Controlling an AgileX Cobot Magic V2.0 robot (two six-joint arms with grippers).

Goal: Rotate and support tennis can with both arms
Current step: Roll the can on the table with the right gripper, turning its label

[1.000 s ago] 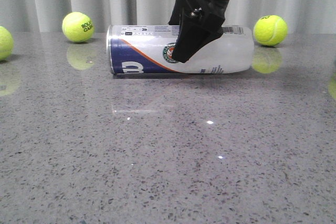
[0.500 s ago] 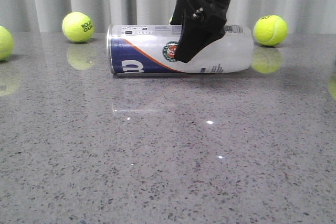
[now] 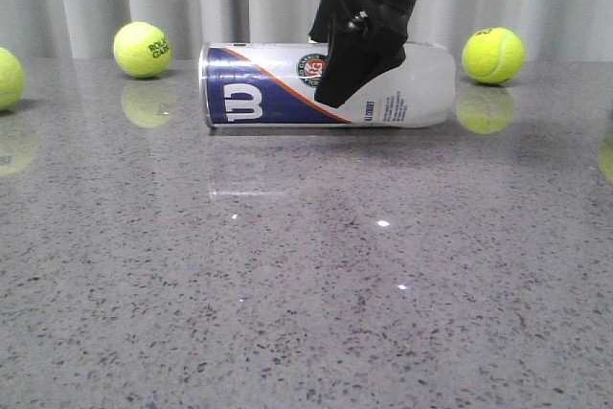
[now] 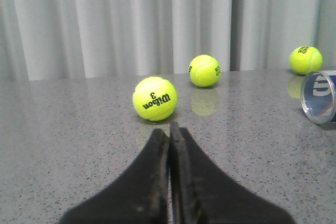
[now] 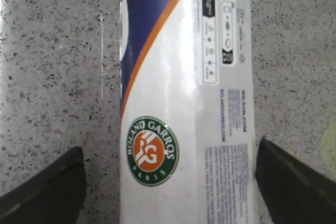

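Grey speckled table (image 3: 306,313) is carrying the tennis can (image 3: 268,93), lying on its side. Right gripper (image 5: 168,182) is hanging over the can's middle, fingers spread either side, not gripping. Left gripper (image 4: 169,129) is sitting clenched, well apart from the can, near a tennis ball (image 4: 155,98).

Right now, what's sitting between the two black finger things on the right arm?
The tennis can lies between the right gripper's open fingers. The right wrist view shows a strip of bare table on each side of it.
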